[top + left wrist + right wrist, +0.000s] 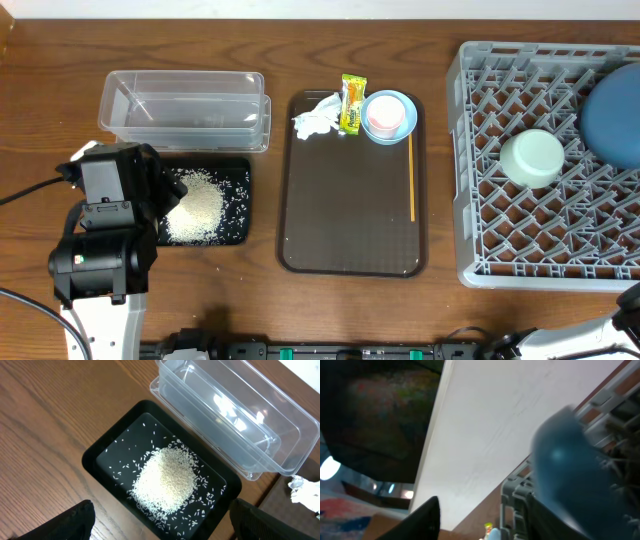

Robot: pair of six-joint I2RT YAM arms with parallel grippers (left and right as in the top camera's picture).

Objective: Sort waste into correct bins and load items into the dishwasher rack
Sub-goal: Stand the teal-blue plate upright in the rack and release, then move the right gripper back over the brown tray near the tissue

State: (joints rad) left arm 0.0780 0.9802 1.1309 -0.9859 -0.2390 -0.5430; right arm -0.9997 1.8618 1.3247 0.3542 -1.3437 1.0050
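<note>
Checking the left wrist feed, I see my left fingers point(75, 522) spread wide with nothing between them, hanging over the black tray point(100, 457). The rice point(165, 480) lies heaped in the middle of that tray, with loose grains scattered around it. The clear container point(250, 420) sits just beyond the tray's far edge, on the wooden surface point(40, 90).

On the overhead feed, the brown serving tray point(350, 220) lies in the middle of the surface. At its far end the crumpled tissue point(315, 118) sits beside the yellow-green wrapper point(351, 104), and right of them the pink cup point(383, 117) sits inside a pale blue bowl point(403, 104). The orange stick point(412, 178) lies along the tray's right edge, pointing near to far.

The grey rack point(480, 200) fills the right side. A mint bowl point(532, 157) sits in it, and the dark-blue plate point(612, 110) is at its far right, cut off by the frame.

On the right wrist feed, my right fingers point(427, 520) stand apart with nothing gripped between them. The plate shows as a blur just beside one of them, and I cannot tell whether it touches.
</note>
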